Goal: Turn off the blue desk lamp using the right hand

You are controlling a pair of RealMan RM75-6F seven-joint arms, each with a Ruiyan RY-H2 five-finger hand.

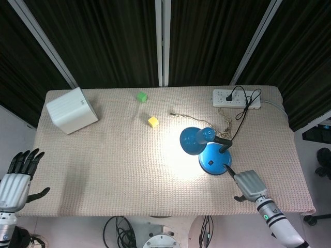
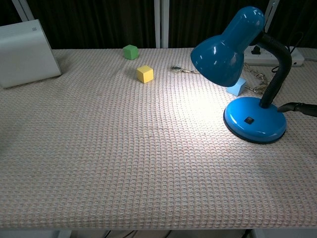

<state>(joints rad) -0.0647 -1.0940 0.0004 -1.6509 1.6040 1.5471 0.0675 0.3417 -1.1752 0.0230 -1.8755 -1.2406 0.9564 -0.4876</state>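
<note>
The blue desk lamp is lit and throws a bright patch on the cloth. Its round base stands right of centre, with a small black switch on top, and its shade leans left. My right hand is over the table's front right, just right of the base. One dark finger stretches toward the base rim, its tip close to it; the other fingers look curled under. It holds nothing. My left hand hangs off the front left corner, fingers spread and empty.
A white box sits at the back left. A green cube and a yellow cube lie behind the lamp's left. A power strip with the lamp's cord sits back right, and a light blue cube lies behind the base.
</note>
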